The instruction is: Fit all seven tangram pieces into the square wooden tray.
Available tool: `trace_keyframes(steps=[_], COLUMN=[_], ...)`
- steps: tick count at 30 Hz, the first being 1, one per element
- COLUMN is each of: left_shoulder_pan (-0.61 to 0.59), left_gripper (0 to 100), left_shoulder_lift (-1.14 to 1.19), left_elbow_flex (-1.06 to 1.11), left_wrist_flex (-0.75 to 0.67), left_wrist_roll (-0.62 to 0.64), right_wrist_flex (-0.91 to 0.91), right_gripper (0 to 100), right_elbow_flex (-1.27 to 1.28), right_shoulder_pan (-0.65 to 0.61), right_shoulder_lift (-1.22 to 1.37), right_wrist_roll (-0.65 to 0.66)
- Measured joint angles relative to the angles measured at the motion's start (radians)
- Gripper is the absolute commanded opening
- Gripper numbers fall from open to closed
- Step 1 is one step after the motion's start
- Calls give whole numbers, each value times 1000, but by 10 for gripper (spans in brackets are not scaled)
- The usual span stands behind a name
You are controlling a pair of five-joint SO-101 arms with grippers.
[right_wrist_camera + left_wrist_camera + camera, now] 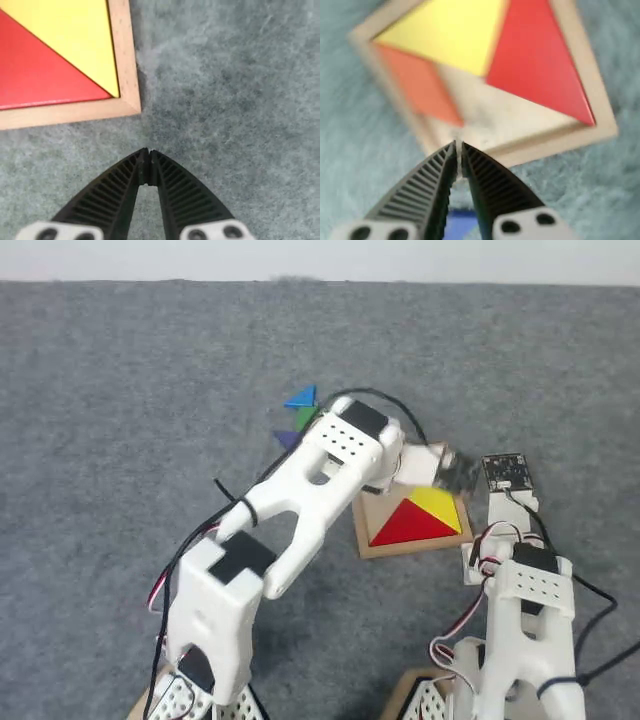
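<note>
The square wooden tray lies right of centre with a red triangle and a yellow triangle in it. In the left wrist view the tray also holds an orange piece, beside the yellow triangle and the red triangle, with bare wood between them. My left gripper is shut and empty, its tips over the tray's rim. My right gripper is shut over the carpet, just off the tray's corner. Blue, green and dark blue pieces lie left of the tray.
Grey carpet covers the table. The left arm stretches across the tray's back part and hides it in the high view. The right arm stands just right of the tray. A blue patch shows under my left fingers' bases.
</note>
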Motion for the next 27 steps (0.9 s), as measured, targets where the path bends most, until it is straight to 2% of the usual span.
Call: trace_keyframes(steps=[5,9,14,18,21,23,27], left_shoulder_pan=[-21,-112,-276,-344,-353,-361,-384], left_gripper=[15,19,146,115,46,32,37], left_shoulder_lift=[-221,-301,-218,-35,75,98,83], left_elbow_flex=[12,110,160,41,-89,-146,-153], left_wrist_flex=[0,-87,-232,-192,-106,-68,-78], left_wrist_roll=[439,632,752,815,827,873,951], right_wrist_flex=[54,126,226,253,255,245,227], right_gripper=[9,9,9,9,9,9,9], right_elbow_flex=[43,161,219,242,269,299,336], right_shoulder_pan=[-46,-114,-121,-127,-129,-127,-129], right_shoulder_lift=[-204,-427,-681,-773,-792,-804,-848], right_wrist_roll=[0,3,3,3,40,60,72])
